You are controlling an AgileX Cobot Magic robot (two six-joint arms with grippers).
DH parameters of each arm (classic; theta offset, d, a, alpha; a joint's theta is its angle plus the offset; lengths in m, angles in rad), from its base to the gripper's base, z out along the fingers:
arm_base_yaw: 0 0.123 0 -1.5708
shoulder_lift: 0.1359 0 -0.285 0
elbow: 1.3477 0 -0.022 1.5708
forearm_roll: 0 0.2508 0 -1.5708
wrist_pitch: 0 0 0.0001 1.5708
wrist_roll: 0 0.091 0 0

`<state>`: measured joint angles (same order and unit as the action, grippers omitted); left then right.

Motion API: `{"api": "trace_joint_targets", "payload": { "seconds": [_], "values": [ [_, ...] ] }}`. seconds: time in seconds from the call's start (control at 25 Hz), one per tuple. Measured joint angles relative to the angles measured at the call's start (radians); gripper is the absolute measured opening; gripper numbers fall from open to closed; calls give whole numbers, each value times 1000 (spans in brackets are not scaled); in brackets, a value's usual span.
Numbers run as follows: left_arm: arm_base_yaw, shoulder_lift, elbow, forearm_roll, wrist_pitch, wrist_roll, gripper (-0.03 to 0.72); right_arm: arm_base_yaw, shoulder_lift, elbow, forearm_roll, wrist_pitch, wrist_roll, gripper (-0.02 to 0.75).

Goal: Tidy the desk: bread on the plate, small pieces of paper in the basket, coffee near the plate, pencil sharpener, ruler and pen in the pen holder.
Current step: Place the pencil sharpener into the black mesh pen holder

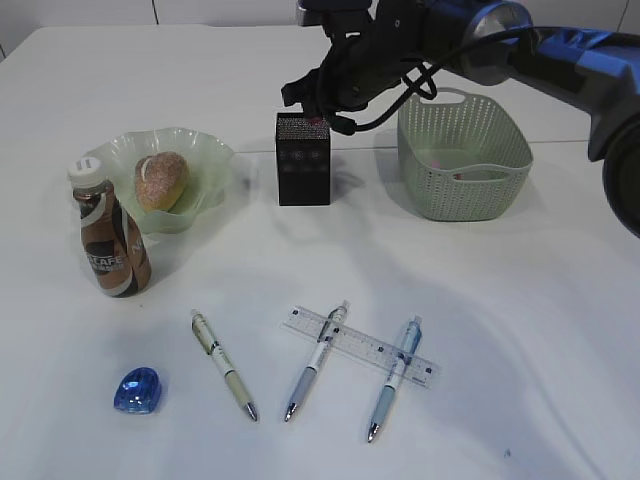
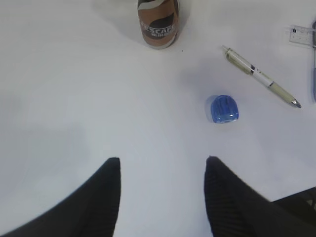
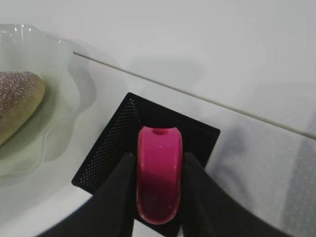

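Exterior view, layout: a white table point(image 1: 480, 300) seen from a slant; at 12 o'clock stands a black mesh pen holder point(image 1: 303, 160), with a green basket point(image 1: 463, 155) at 2 o'clock
Exterior view, right arm: the right gripper point(image 1: 318, 108) reaches across from the upper right and hangs directly over the holder's mouth
Exterior view, plate corner: at 10 o'clock a green scalloped plate point(image 1: 205, 150) carries the bread point(image 1: 160, 181); a coffee bottle point(image 1: 110, 241) stands just beside it, toward 9 o'clock
Exterior view, loose items: a blue sharpener point(image 1: 137, 390) at 7 o'clock; a green pen point(image 1: 224, 363), then two blue pens point(image 1: 316, 361) lying across a clear ruler point(image 1: 360, 347) around 6 o'clock

Left wrist view, jaws: the left gripper point(image 2: 162, 170) is spread and empty, hovering above bare table
Left wrist view, targets: the blue sharpener point(image 2: 222, 109) sits at 1 o'clock from the fingers, the green pen point(image 2: 260, 76) beyond it at 2 o'clock, the bottle point(image 2: 158, 22) at 12 o'clock

Right wrist view, jaws: the right gripper point(image 3: 158, 170) pinches a pink pencil sharpener point(image 3: 158, 173) by its long sides
Right wrist view, position: the sharpener hangs over the near edge of the holder's point(image 3: 108, 148) square opening; the plate point(image 3: 64, 108) and bread point(image 3: 15, 103) lie at 9 o'clock

Step in hand: dropping the pink sharpener into the holder
Doing it well: shift slightly toward the opening's centre, since it looks close to the rim, lower before releasing, and part the fingers only a little so they don't knock the light holder
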<state>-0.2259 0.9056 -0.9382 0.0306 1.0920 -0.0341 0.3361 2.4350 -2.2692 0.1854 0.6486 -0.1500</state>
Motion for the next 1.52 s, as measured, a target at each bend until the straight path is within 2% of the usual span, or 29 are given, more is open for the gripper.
{"api": "trace_joint_targets", "payload": {
  "seconds": [1.12, 1.52],
  "values": [
    [0, 0, 0, 0, 0, 0, 389, 0, 24, 0, -3, -35, 0, 213],
    [0, 0, 0, 0, 0, 0, 389, 0, 24, 0, -3, -36, 0, 292]
  ]
}}
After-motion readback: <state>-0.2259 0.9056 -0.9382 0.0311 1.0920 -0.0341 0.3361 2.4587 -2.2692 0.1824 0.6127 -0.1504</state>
